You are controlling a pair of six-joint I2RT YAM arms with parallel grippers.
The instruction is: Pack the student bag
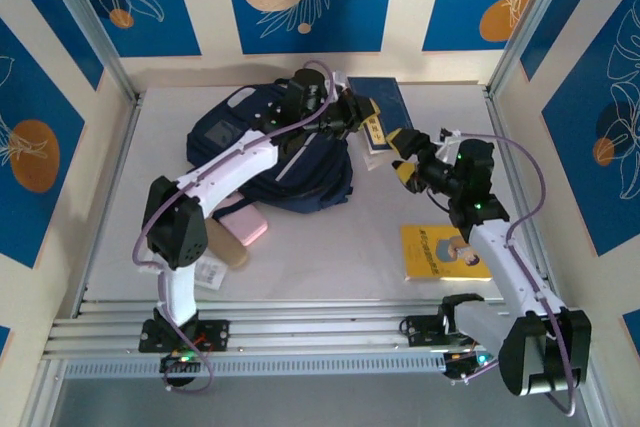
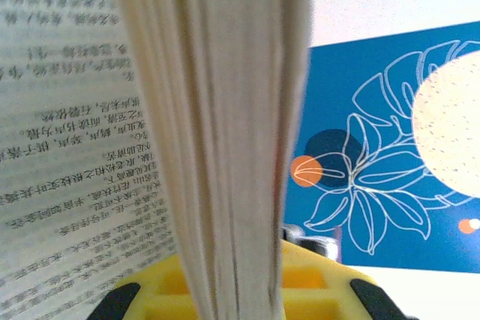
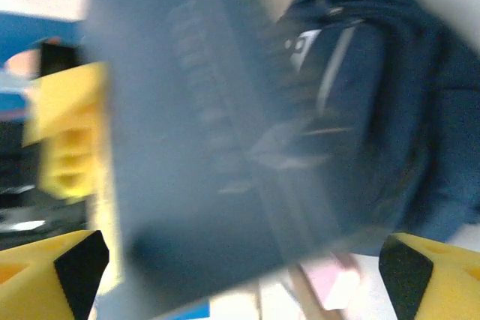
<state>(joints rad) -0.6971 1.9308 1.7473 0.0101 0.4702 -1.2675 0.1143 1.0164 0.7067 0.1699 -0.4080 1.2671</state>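
Clamping a book (image 2: pixel 225 148) in left fingers (image 2: pixel 311 279) beside the student bag (image 1: pixel 225 137), holding right fingers (image 3: pixel 45 275) apart nearby, beyond open desk (image 1: pixel 330 247) and yellow booklet (image 1: pixel 440 252).

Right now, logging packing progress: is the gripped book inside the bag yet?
Out. The book is held in the left claw, beside the student bag.

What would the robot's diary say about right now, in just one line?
left gripper: shut on book | right gripper: open, facing book | student bag: on table | book: not in bag yet
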